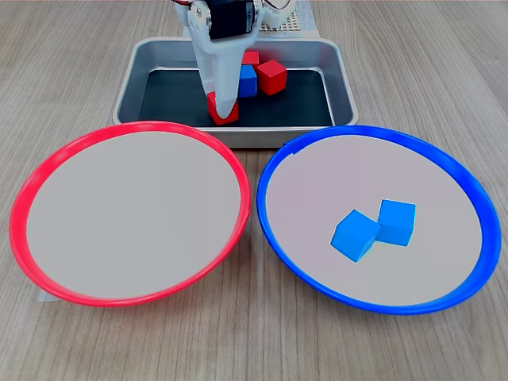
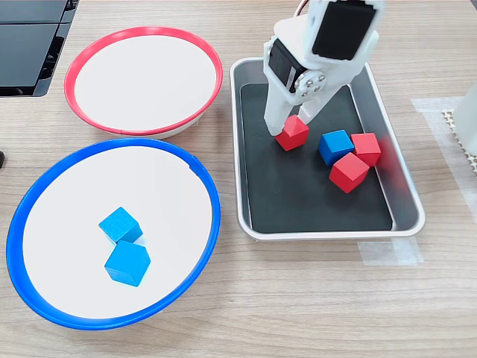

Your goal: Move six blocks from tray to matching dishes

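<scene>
Tray (image 2: 402, 183): my gripper (image 2: 292, 128) clamped on a red block (image 2: 293, 133); three blocks loose beside. Blue dish (image 2: 211, 224): two blue blocks. Red dish (image 2: 141, 33): bare.

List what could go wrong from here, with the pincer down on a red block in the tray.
1. The white pincer straddles a small red cube that sits turned at an angle, so the grip may slip or twist.
2. The small blue cube and two other red cubes lie nearby and could be nudged.
3. The silver metal tray wall lies on the way to the red-rimmed round dish; a low carry may clip it.
</scene>
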`<state>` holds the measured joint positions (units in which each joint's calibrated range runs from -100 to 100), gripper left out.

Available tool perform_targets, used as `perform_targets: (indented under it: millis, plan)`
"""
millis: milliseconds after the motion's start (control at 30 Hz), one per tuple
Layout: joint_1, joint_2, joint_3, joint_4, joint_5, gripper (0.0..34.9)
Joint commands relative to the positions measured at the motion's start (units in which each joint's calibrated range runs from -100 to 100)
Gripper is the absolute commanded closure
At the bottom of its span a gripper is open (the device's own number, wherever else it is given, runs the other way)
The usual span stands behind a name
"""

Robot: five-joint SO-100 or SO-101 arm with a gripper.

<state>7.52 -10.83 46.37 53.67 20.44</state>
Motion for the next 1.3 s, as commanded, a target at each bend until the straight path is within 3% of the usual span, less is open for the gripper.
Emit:
perform_targets:
  millis: [0,100,267,400,567,600,667,733,833,933,1000,1067,1100,1267]
  plan:
    - [0.0,0.3,-2.5,1.3,1.6,34.7]
    - [0.0,0.8,-11.3,7.7,0.5,34.8]
    - [1.7,8.7,-39.6,16.4,-7.6,34.8]
    - [3.4,20.4,-58.9,16.0,-12.5,34.8]
    - [5.1,31.2,-65.6,10.3,-13.7,34.7]
    - [5.3,32.1,-65.2,8.9,-13.4,33.7]
    - [5.6,32.6,-63.2,6.0,-12.7,25.6]
    - [5.7,31.4,-59.6,3.3,-12.0,15.4]
    - [5.7,26.8,-55.0,3.1,-11.2,13.3]
    - [5.2,19.5,-48.1,5.3,-10.4,19.3]
    - [5.0,13.8,-41.7,5.8,-9.7,20.4]
    - [4.8,7.0,-33.9,6.7,-8.4,31.9]
    - [4.7,3.3,-29.6,7.9,-7.3,34.6]
    - [4.5,-13.7,-6.6,11.2,-1.3,34.6]
